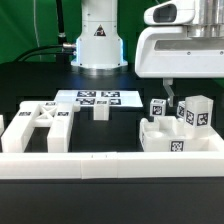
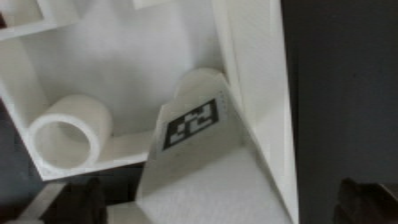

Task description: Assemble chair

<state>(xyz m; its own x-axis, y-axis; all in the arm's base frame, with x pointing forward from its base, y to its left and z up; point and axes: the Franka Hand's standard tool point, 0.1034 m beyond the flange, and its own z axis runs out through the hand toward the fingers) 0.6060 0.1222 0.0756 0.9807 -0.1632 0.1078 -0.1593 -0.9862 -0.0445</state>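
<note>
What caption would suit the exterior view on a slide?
Robot arm poised above white chair parts spread on a dark table.

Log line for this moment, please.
gripper: low over parts at exterior view's right, jaws open | braced side: lying apart, exterior view's left | post: by marker board

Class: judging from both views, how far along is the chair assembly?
Done: one leg stands in the seat's corner socket; the cross-braced side lies apart on the exterior view's left, a short post by the marker board. In hand: the gripper hangs over the tagged pieces on that view's right; it holds nothing. Left: seemingly all the other joining.
</note>
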